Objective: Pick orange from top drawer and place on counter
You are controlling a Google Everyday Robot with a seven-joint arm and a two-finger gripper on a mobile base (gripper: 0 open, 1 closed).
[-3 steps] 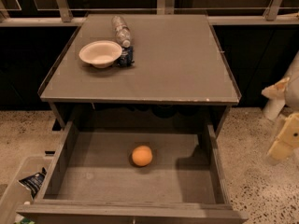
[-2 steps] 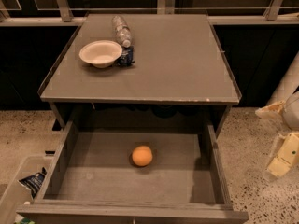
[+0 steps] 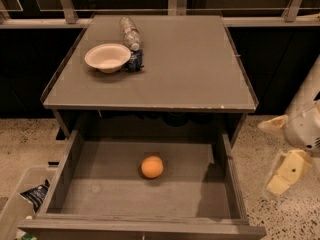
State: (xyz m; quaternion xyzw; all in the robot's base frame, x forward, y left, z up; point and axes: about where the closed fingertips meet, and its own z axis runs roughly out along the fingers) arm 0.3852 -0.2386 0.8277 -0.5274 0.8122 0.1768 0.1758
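Observation:
The orange (image 3: 152, 166) lies on the floor of the open top drawer (image 3: 70, 164), near its middle and apart from the walls. The drawer is pulled out below the grey counter (image 3: 190, 64). My gripper (image 3: 270, 156) hangs at the right, outside the drawer's right wall and below the counter's right front corner. Its two cream fingers (image 3: 286, 171) stand spread apart, open and empty. It is well to the right of the orange and touches nothing.
A white bowl (image 3: 107, 57) sits at the counter's back left, with a plastic bottle (image 3: 131, 38) lying beside it. A bin with a blue wrapper (image 3: 35, 195) stands on the speckled floor left of the drawer. A light grey railing runs behind the counter.
My gripper has moved down and slightly left, closer to the drawer's right wall. The orange, drawer, bowl and bottle have not moved.

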